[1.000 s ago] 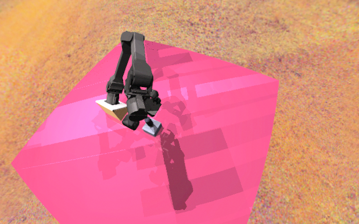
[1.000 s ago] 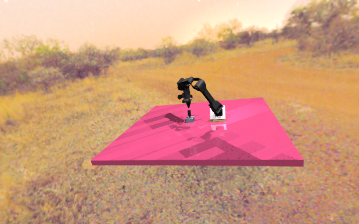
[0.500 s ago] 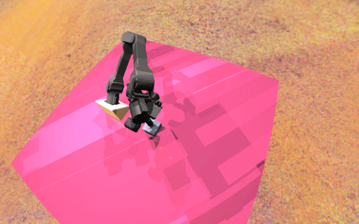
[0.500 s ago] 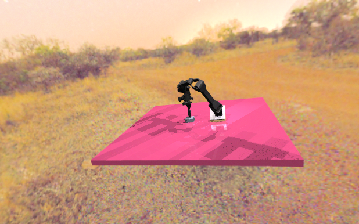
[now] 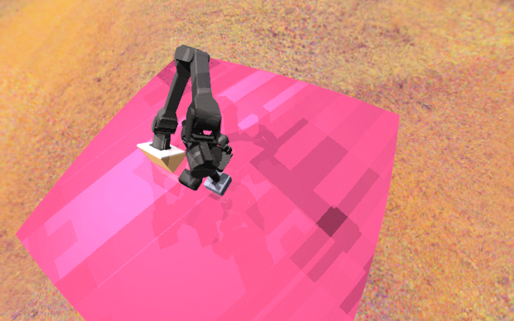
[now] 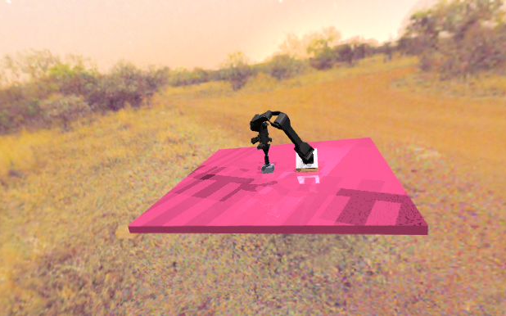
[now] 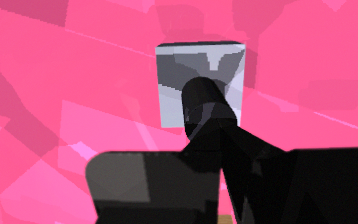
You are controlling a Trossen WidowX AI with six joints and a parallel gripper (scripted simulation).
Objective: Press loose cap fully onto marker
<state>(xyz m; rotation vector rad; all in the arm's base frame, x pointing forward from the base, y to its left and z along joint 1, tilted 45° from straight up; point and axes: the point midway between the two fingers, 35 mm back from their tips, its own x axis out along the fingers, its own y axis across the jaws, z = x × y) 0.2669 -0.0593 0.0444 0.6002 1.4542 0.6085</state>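
Open scrubland, all orange ground and hazy bushes, spreads wide around us; on it lies the big pink tabletop, streaked with lighter bands and darker shadows; and here is the black arm, rising from its base, folding over at the top and reaching down towards the work! The base block, white on top and tan on its side, sits beside the action; down we go to the claw, pointing at the tabletop, its fingers brought narrow, tips together, with nothing gripped between them; right below is the small grey holder block, sitting on the tabletop, its pale upper face patched with shadow in the wrist view; and there, standing up out of it, is the dark marker with what looks like its cap on top, a rounded black cylinder in that close look; the fingertips line up over its upper end, at it or just above, and contact is hard to call from here; the cap's seam is lost in the black, so whether it has gone fully down, I cannot tell.
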